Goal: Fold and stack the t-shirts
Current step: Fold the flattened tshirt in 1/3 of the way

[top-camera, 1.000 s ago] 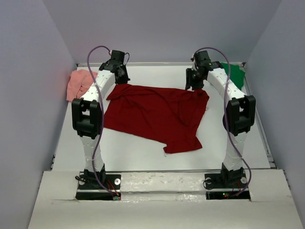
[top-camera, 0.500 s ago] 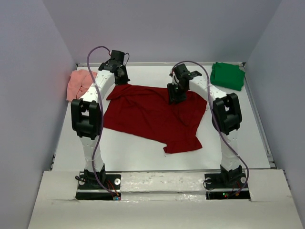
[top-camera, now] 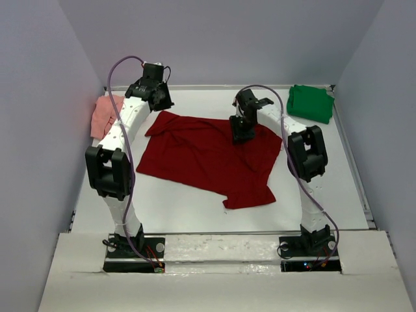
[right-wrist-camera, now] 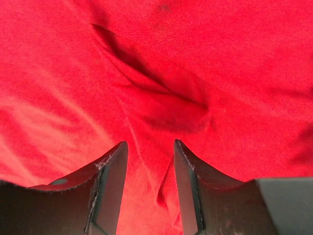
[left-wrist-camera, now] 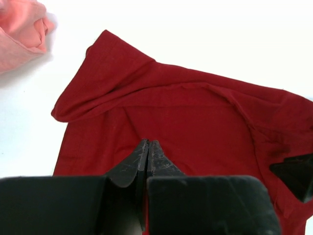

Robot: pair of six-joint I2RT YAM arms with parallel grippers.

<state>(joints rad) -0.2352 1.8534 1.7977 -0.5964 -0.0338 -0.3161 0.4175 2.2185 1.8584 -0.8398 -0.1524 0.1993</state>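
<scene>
Swinging in from the shirt's far right corner, the right fingers (top-camera: 242, 134) now hang over the far middle of the dark red t-shirt (top-camera: 208, 159), and the left fingers (top-camera: 160, 103) have drawn back off its far left corner. That shirt lies spread on the white tabletop (top-camera: 195, 211). The pink t-shirt (top-camera: 104, 114) is bunched far left and the green t-shirt (top-camera: 311, 103) far right, with pale walls (top-camera: 227, 39) around.

Left wrist: the left fingers (left-wrist-camera: 139, 159) are pressed together, gripping nothing, above the red cloth.

Right wrist: the right fingers (right-wrist-camera: 112, 166) are partly spread and empty, close over wrinkled red cloth.
</scene>
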